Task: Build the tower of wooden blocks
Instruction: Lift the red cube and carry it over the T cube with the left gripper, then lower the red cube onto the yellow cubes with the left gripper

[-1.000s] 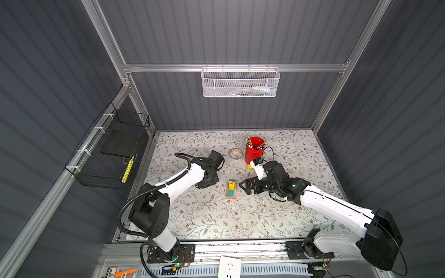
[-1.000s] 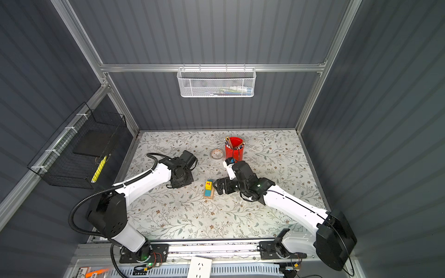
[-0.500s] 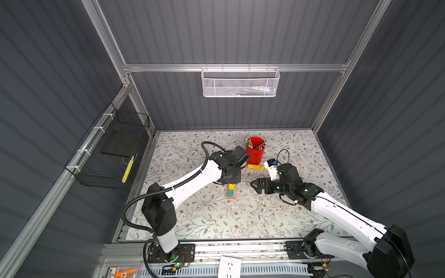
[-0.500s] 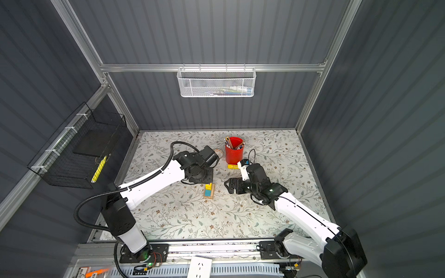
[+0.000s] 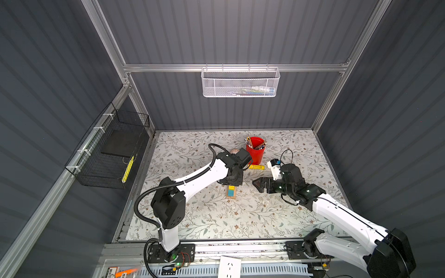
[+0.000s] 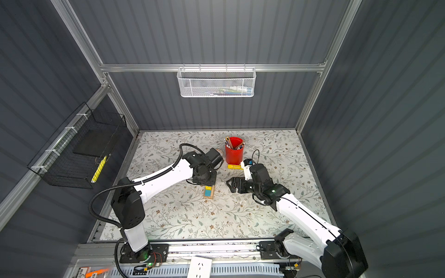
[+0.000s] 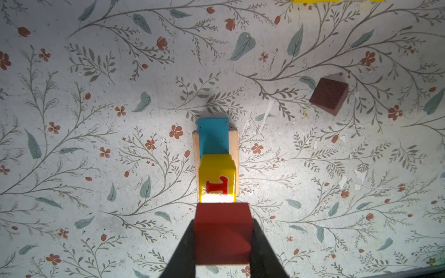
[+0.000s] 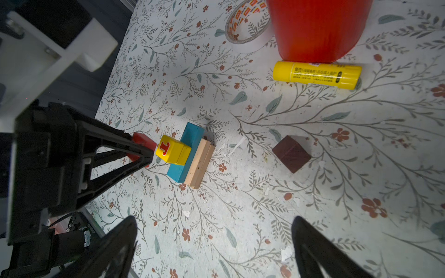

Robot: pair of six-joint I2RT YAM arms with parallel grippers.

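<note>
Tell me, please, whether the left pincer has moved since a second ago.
Yes. In a top view the left pincer has swung right, from left of the block stack to just above its far end.

I see a pale tabletop [image 7: 96,72] printed with grey-green leaves and rust-red flowers. On my screen: black left claw [image 7: 222,222], red cube [image 7: 222,237], yellow cube [image 7: 216,178] with a red letter, teal bar [image 7: 213,137], tan bars [image 8: 201,163], dark brown roof piece [image 7: 328,96]. The tube [image 8: 316,75] is yellow with dark print; the cup [image 8: 317,29] is red.

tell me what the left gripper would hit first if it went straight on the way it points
Probably the yellow lettered cube on the teal bar, beyond the red cube the left gripper holds; depth unclear.
</note>
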